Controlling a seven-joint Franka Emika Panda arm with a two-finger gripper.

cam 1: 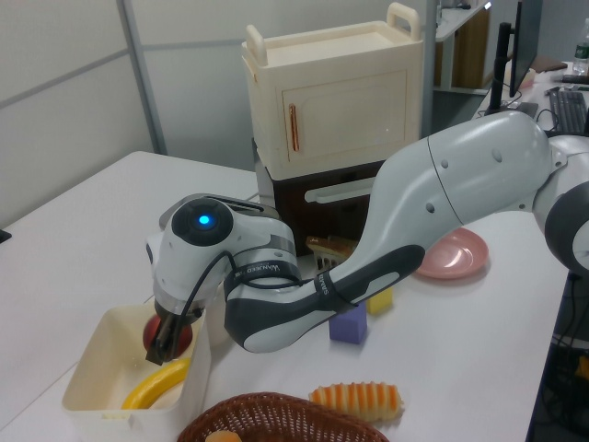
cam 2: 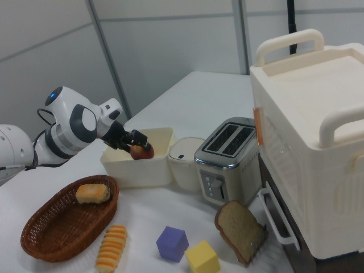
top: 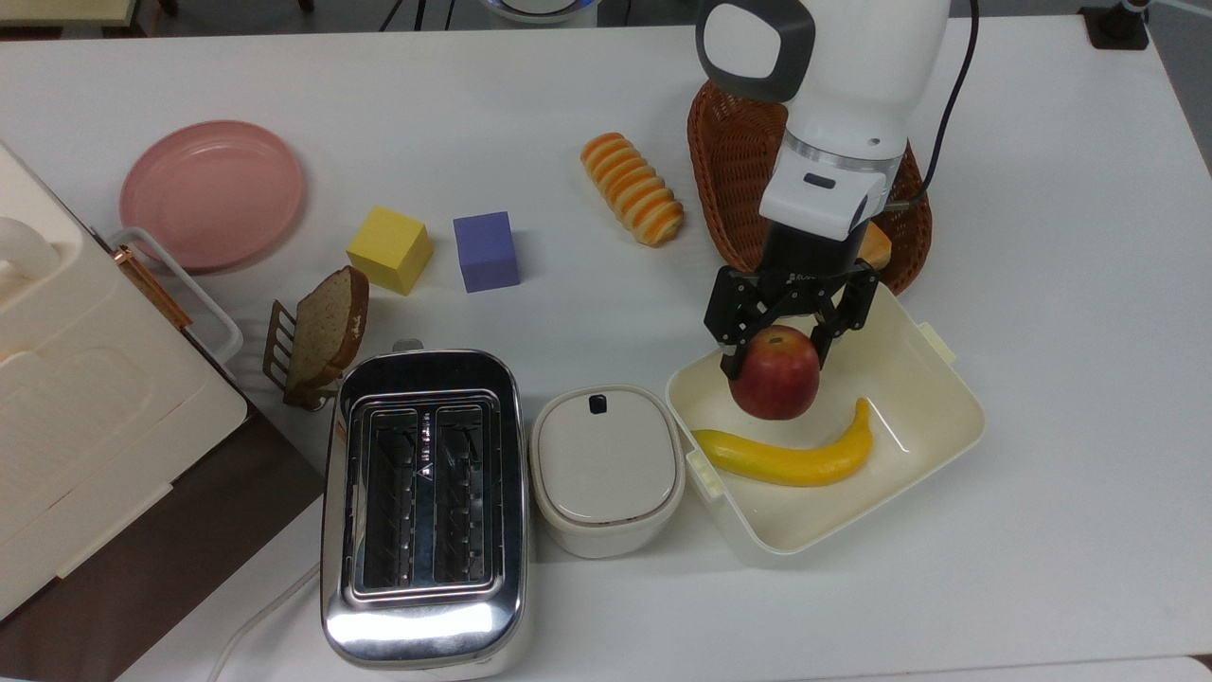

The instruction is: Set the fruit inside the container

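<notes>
Apple (top: 775,371) handling is looking simple enough: the fruit is appearing firm, rounded and smooth-skinned, likely light for its bulk, so it is probably prone to rolling once freed and best taken across its widest part. That is where the claw (top: 779,352) has been gripping it, with the black fingers (top: 729,333) spread fairly wide and now loosening off the apple's two flanks while the stem dimple is facing up between them. Taking the box (top: 937,445) as the landmark, the apple is hanging inside its outline, near the wall closest to the wicker basket (top: 734,142), and the left view is showing it sunk partly below the rim (cam 1: 97,345). Whether it is touching the box floor is not something the pictures are settling. A banana (top: 791,457) is lying on the box floor just beside the apple, toward the box's middle, and the two are looking close to touching in the top view. Judging from this, the release is beginning, and the apple may be nudging or rolling against the banana when let go; bruising is seeming the only real risk, and a slight one. In the right view the claw (cam 2: 138,145) is reaching over the box's left wall.
</notes>
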